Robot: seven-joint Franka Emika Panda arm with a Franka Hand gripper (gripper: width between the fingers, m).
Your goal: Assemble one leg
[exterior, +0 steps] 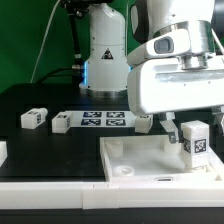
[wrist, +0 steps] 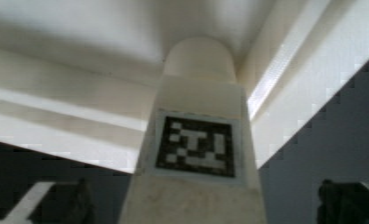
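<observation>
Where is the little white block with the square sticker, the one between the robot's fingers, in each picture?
Exterior view: the leg stands upright at the exterior view's right, under the gripper, over the white panel.
Wrist view: the leg fills the middle, seen close up.
Shared landmark: its black-and-white tag.

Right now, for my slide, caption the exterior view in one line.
Panda arm's open pincer straddles an upright tagged leg at the white panel's corner; another leg lies beside the marker board.
</observation>
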